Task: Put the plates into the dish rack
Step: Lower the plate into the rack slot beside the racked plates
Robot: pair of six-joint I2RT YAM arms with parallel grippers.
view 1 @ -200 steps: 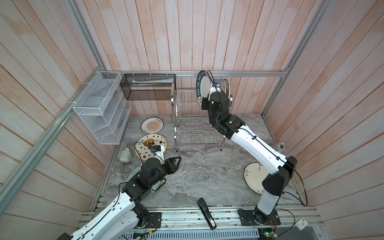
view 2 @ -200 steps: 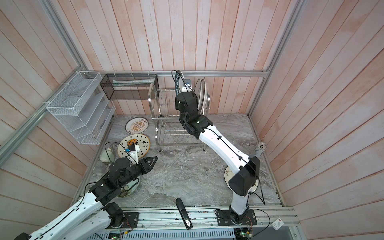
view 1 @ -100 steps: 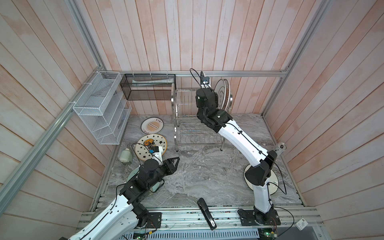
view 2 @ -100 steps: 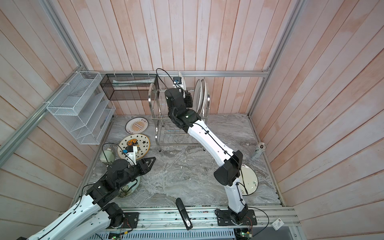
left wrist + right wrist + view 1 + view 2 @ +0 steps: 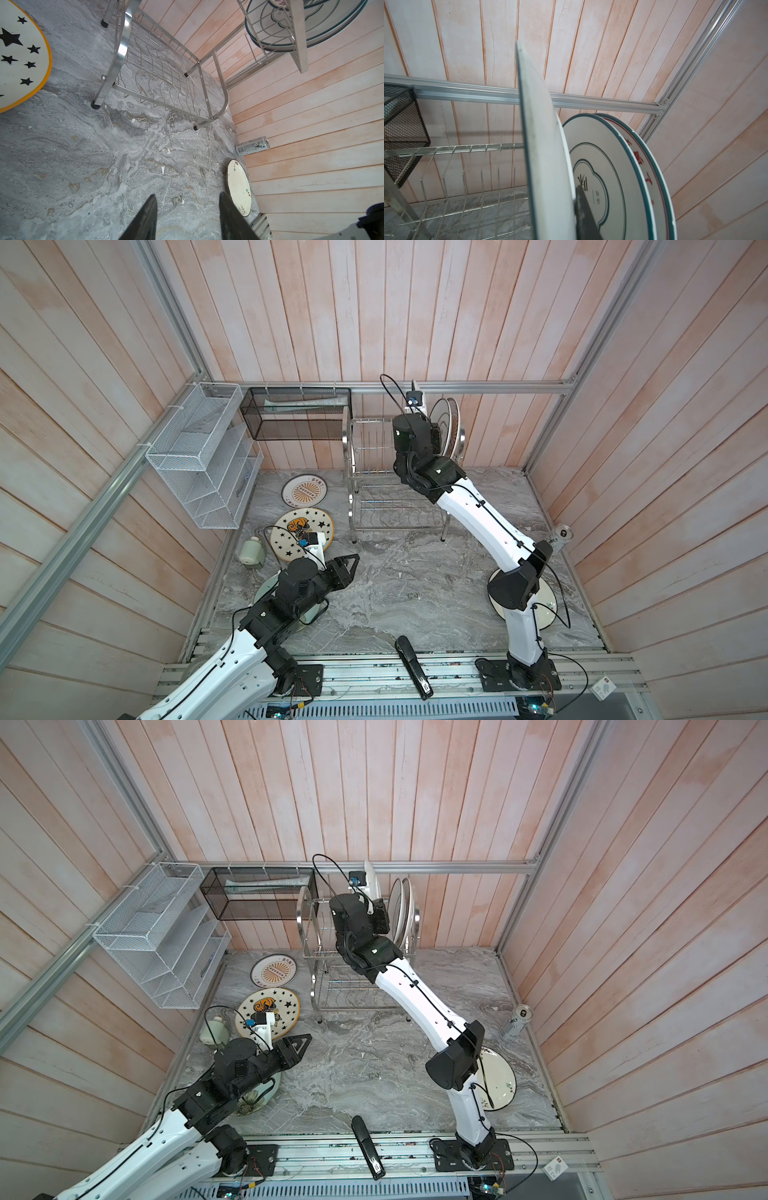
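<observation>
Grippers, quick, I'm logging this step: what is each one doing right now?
Left gripper: open, empty.
Right gripper: shut on a plate, held on edge at the dish rack.

Left arm [image 5: 208,680], right arm [image 5: 478,510]: white links, black joints (cables clipped on); black left hand [image 5: 188,194]

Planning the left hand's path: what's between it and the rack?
Only tabletop with white flecks, between left hand and rack; left wrist view shows it.

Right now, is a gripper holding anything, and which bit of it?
Yes. The right gripper is shut on a teal-edged white plate, pinching near its rim, with the plate upright over the dish rack. The left gripper is open and holds nothing.
</observation>
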